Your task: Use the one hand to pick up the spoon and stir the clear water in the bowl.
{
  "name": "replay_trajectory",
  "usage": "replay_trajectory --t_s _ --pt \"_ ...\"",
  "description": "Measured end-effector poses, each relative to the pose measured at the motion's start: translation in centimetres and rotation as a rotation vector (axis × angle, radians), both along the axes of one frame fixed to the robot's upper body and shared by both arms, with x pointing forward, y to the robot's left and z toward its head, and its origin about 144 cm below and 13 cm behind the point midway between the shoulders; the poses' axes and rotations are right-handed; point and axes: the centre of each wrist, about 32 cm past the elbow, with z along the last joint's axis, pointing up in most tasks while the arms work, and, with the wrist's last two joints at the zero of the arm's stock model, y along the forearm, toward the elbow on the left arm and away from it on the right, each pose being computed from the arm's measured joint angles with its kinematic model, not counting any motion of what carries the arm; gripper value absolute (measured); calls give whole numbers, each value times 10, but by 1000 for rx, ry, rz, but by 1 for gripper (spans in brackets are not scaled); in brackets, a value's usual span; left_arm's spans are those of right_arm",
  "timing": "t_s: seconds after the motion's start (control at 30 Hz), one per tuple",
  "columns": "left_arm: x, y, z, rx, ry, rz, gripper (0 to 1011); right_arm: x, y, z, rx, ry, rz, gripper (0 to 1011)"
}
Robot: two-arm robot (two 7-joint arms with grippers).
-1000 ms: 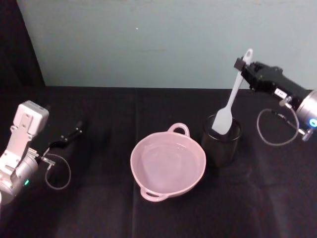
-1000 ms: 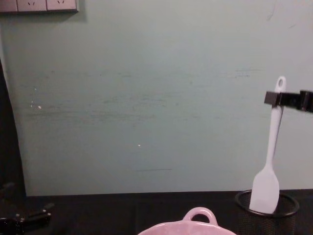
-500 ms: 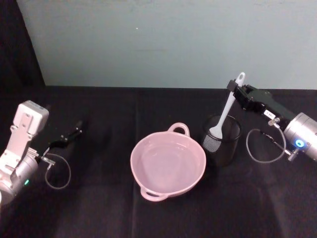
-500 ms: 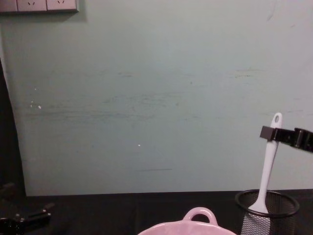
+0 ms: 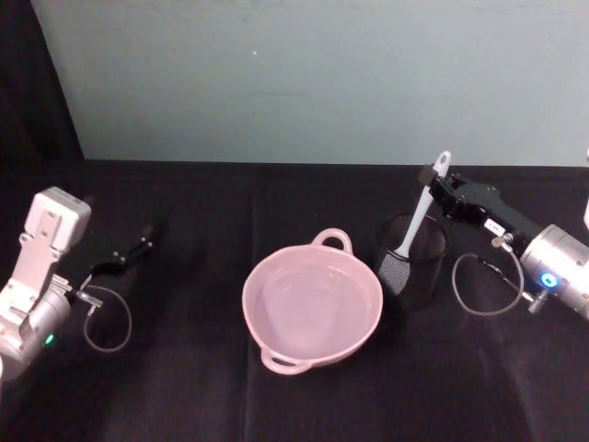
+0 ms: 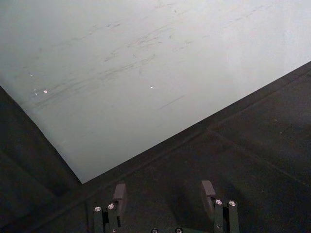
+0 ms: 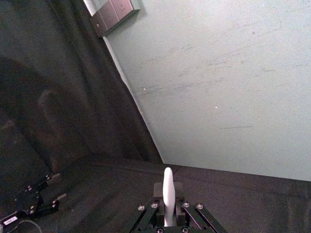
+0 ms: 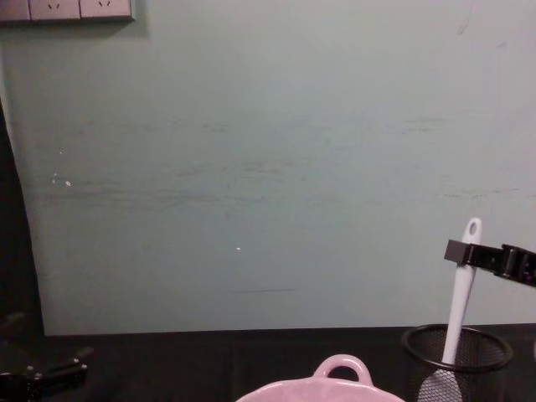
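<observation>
On the black-draped table [image 5: 276, 405] stand 2 containers and 1 utensil. The 1 bowl [image 5: 312, 300], pale pink and glossy with 2 loop handles on its rim, sits near the middle of the table and holds clear water. Just beside it, toward the table's right edge, stands 1 black wire-mesh cup [image 5: 411, 261], close to the bowl but apart from it.

The 1 spoon [image 5: 420, 217], white with a long slim handle and an oval hole at its end, stands nearly upright in the mesh cup, its paddle head down inside the mesh and its handle rising above the rim, leaning slightly. In the chest view the spoon [image 8: 461, 293] rises from the cup [image 8: 456, 356] against the pale green wall [image 8: 251, 167].

The right gripper [image 5: 433, 178] reaches in from the table's right edge, over the cup, and its 2 fingers pinch the spoon's handle just below the hole. In the right wrist view the handle tip [image 7: 168, 191] stands up between the pressed fingers.

The left gripper [image 5: 138, 246] rests low near the table's left edge, well apart from the bowl, with its 2 fingers [image 6: 119, 196] spread and nothing between them.
</observation>
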Motion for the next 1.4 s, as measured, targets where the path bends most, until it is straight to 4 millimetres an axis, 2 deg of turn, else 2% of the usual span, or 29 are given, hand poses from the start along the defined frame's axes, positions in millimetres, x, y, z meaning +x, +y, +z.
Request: replay_trajectory --t_s 0.07,0.17,0.2,0.27,0.3,0.4,0.47,0.53,0.77,0.8,0.83,1.03,1.17,1.4 --pt "0 0 0 0 0 0 1005 -1 0 -1 0 2 0 121" --pt "0 0 0 0 0 0 1005 -2 1 -3 -4 11 -5 175" --pt "0 0 0 0 0 0 1005 -2 1 -3 -8 15 -7 229" --pt "0 0 0 0 0 0 1005 -3 1 -3 -12 18 -8 274" --pt "0 0 0 0 0 0 1005 -4 0 -4 -18 20 -12 335" --pt "0 0 0 0 0 0 1005 -4 0 -4 -24 24 -17 395" --pt "0 0 0 0 0 0 1005 -5 -1 -4 -29 27 -22 474" --pt "0 0 0 0 0 0 1005 -6 -2 -7 -36 35 -32 557" --pt "0 0 0 0 0 0 1005 -7 -8 -17 -45 69 -60 755" --pt "0 0 0 0 0 0 1005 -7 -9 -18 -47 74 -67 811" --pt "0 0 0 0 0 0 1005 -7 -9 -19 -47 76 -70 811" --pt "0 0 0 0 0 0 1005 -10 -12 -20 -57 80 -84 985" --pt "0 0 0 0 0 0 1005 -16 -13 -17 -73 74 -91 1004" --pt "0 0 0 0 0 0 1005 -43 -24 6 -229 32 -141 1004"
